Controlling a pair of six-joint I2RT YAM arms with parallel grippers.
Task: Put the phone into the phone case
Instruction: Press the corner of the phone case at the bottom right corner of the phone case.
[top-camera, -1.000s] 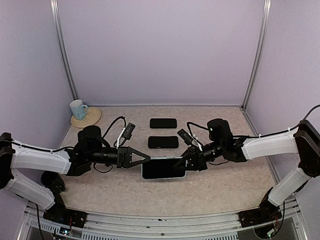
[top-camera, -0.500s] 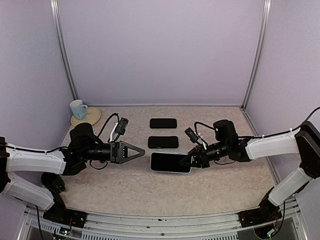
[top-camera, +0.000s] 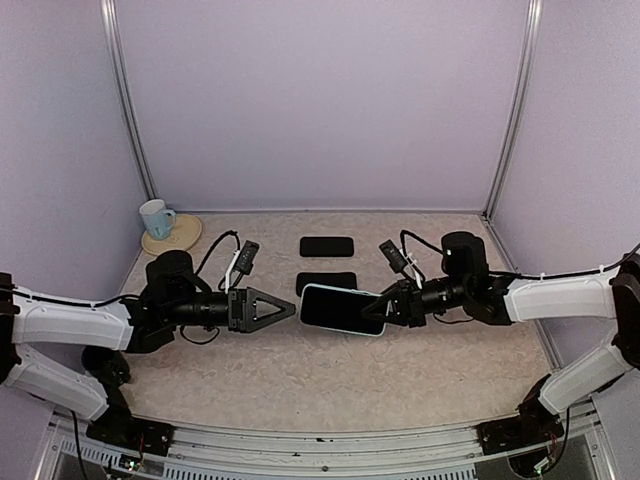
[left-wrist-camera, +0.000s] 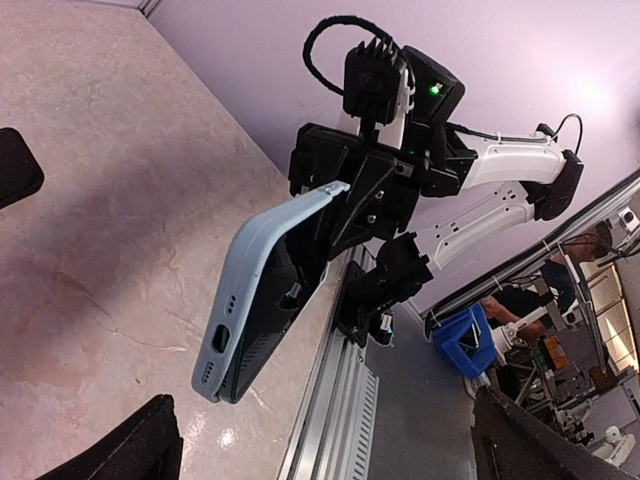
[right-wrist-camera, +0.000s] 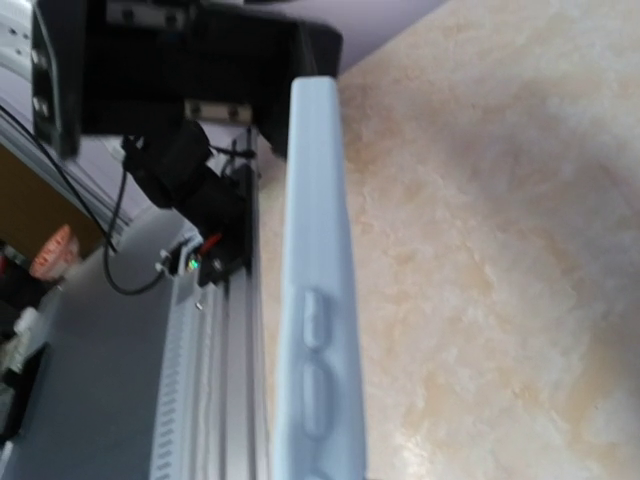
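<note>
The light blue phone case (top-camera: 340, 309) hangs above the table's middle with the dark phone (top-camera: 335, 307) showing inside it. My right gripper (top-camera: 385, 308) is shut on the case's right end. My left gripper (top-camera: 288, 310) stands open just left of the case, apart from it. In the left wrist view the phone case (left-wrist-camera: 262, 290) is tilted, port holes toward me, with the right gripper (left-wrist-camera: 350, 195) behind it and my left fingers (left-wrist-camera: 130, 450) spread wide at the bottom. The right wrist view shows the phone case (right-wrist-camera: 320, 330) edge-on, with its side buttons.
Two flat black slabs lie on the table behind the case, one far (top-camera: 327, 246) and one near (top-camera: 322, 281), partly hidden by it. A pale mug (top-camera: 155, 217) on a coaster stands at the back left. The aluminium rail (top-camera: 300, 440) runs along the near edge.
My left gripper has opened and let go of the case. The right gripper has lifted the case and carried it back and to the right.
</note>
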